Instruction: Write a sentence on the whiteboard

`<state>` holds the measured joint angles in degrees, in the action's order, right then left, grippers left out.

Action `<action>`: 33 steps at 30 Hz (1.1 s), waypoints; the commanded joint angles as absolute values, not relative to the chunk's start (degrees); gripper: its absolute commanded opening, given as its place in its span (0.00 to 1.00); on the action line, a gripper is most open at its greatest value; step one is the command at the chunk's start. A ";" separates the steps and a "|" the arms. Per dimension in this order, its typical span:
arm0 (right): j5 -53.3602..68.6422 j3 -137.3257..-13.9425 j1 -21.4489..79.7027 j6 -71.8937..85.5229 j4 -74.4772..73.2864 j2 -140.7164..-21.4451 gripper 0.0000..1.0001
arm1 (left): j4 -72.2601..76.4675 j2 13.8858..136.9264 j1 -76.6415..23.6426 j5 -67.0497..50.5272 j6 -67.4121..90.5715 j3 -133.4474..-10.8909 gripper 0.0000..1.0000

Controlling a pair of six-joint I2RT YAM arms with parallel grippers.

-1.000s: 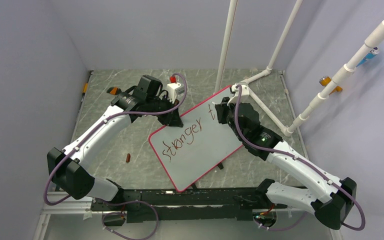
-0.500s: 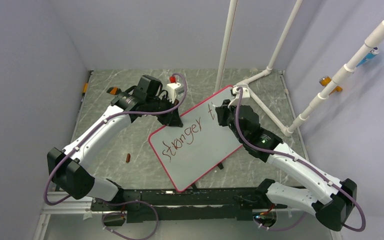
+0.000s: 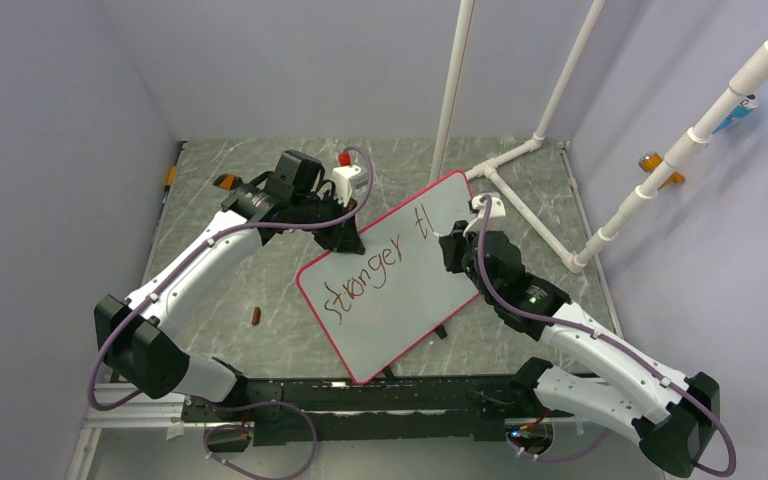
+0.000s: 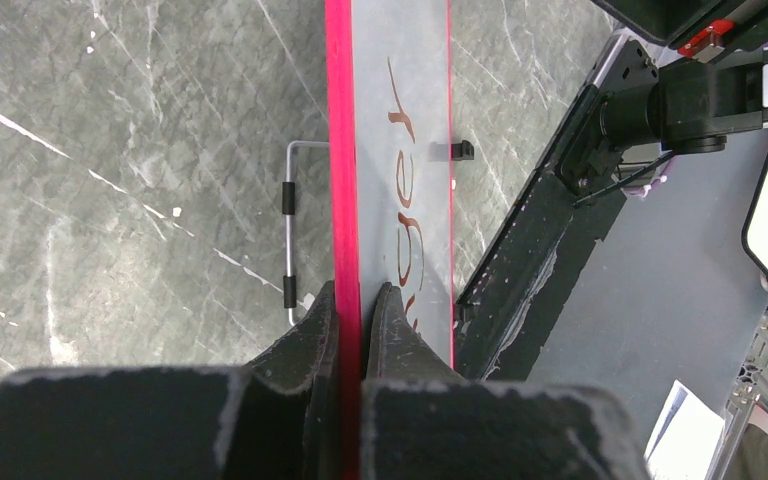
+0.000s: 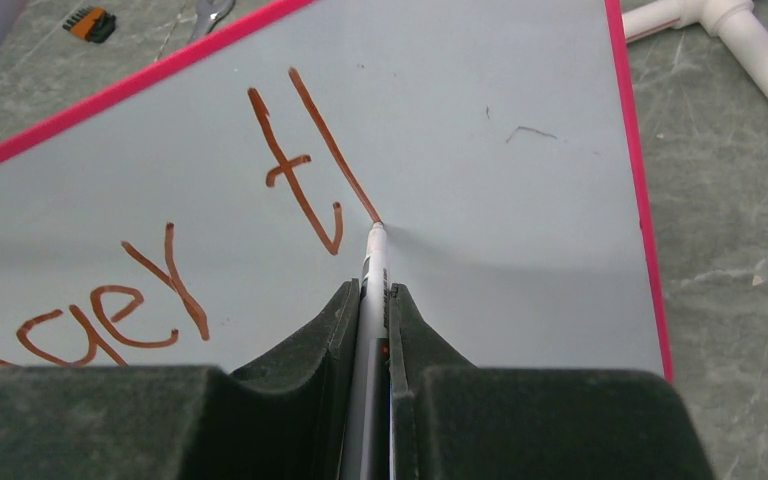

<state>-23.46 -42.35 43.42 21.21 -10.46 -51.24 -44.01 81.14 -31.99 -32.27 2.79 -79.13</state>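
Note:
The whiteboard [image 3: 430,290] with its pink-red rim lies tilted across the table's middle. The sentence [image 3: 370,272] on it reads "stronger", then a "t" and a long stroke [image 5: 290,160]. My left gripper [image 3: 348,240] is shut on the board's far-left rim [image 4: 340,150], one finger on each side [image 4: 352,292]. My right gripper [image 3: 457,245] is over the board's right part, shut on a white marker [image 5: 372,275]. The marker's tip touches the white surface [image 5: 520,200] at the low end of the long stroke.
White pipe frame [image 3: 525,215] stands right behind the board's far corner. A small red-brown piece [image 3: 255,317] lies on the table at left, an orange-black item [image 3: 226,182] at the far left. A wire stand [image 4: 289,230] shows under the board's edge.
My right gripper has slid toward the near side along the board, and the marker has drawn a long stroke beside the "t". The left gripper and board stay put.

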 commanded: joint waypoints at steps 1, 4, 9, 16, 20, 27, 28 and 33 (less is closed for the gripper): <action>-21.35 -40.33 43.33 23.37 -12.46 -50.44 0.00 | -39.83 80.33 -32.11 -22.10 -8.39 -79.19 0.00; -21.44 -41.02 43.33 23.06 -12.55 -50.49 0.00 | -39.75 80.25 -32.17 -22.07 -8.37 -79.19 0.00; -21.36 -43.27 43.29 22.21 -11.92 -51.45 0.00 | -39.85 80.33 -32.24 -21.97 -8.39 -79.21 0.00; -22.06 -46.13 43.33 20.86 -10.83 -53.08 0.00 | -39.92 80.33 -32.30 -21.89 -8.52 -79.19 0.00; -22.71 -47.24 43.33 20.14 -10.31 -53.93 0.00 | -39.91 80.33 -32.29 -21.84 -8.47 -79.16 0.00; -22.85 -49.54 43.32 19.19 -9.67 -55.23 0.00 | -39.99 80.33 -32.40 -21.80 -8.55 -79.22 0.00; -22.92 -49.95 43.33 19.04 -9.56 -55.51 0.00 | -39.99 80.26 -32.42 -21.75 -8.54 -79.24 0.00; -23.15 -51.68 43.32 18.27 -9.05 -56.77 0.00 | -40.08 80.26 -32.47 -21.71 -8.60 -79.19 0.00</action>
<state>-23.53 -48.58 43.35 19.33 -11.94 -55.57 -43.99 81.14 -31.97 -32.27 2.79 -79.13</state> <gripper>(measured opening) 0.148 0.072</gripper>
